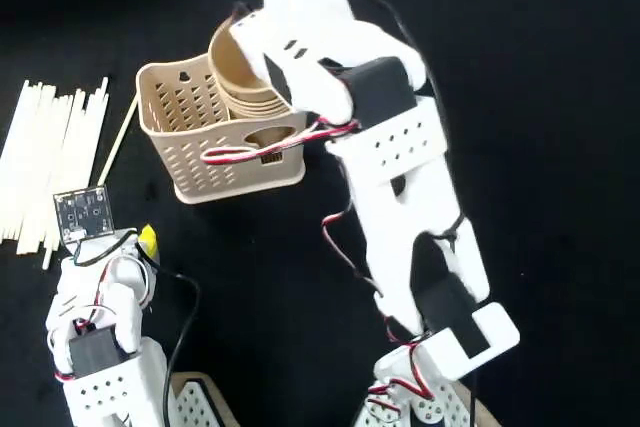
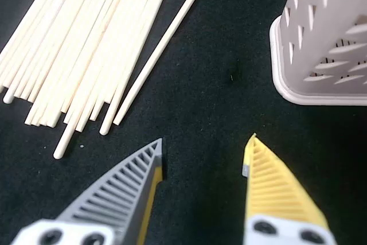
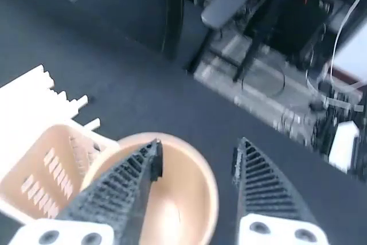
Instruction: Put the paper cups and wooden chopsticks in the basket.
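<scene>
The beige slotted basket point(image 1: 215, 147) stands at mid-left, and a stack of paper cups point(image 1: 240, 72) leans in it, rims above the wall. My right gripper point(image 3: 198, 150) hovers open over the top cup point(image 3: 183, 199), one black finger above its inside and the other past its rim. Wooden chopsticks point(image 1: 50, 157) lie in a loose bundle at the far left, with a single stick point(image 1: 120, 137) beside the basket. My left gripper point(image 2: 203, 147) is open above bare cloth, a short way from the chopstick ends point(image 2: 86, 44), with the basket corner point(image 2: 327, 38) off to one side.
A black cloth point(image 1: 540, 97) covers the table, with open room on the right half. The right arm point(image 1: 400, 177) stretches across the middle from the front edge to the basket. Cables and equipment point(image 3: 269, 44) sit beyond the table's far edge.
</scene>
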You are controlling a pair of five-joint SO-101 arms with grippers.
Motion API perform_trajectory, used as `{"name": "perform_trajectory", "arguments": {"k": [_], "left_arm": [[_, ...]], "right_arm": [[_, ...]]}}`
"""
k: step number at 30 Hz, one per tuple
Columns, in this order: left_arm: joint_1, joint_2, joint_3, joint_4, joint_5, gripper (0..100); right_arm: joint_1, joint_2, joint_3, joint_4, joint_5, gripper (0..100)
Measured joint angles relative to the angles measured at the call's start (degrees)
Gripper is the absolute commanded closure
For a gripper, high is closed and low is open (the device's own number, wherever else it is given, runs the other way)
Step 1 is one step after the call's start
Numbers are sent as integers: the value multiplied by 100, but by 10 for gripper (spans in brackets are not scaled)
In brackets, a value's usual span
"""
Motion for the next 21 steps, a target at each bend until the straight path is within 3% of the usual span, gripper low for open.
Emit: {"name": "perform_trajectory", "arguments": {"k": [10,14,19,21], "left_arm": [[0,0,0,0,0,770],[0,0,0,0,0,770],[0,0,0,0,0,770],[0,0,0,0,0,770]], "right_arm": [[0,-62,-343,571,0,787],[580,-387,-563,1178,0,819],[1521,-695,-589,1908,0,989],[1855,-695,-545,2154,0,972]]}}
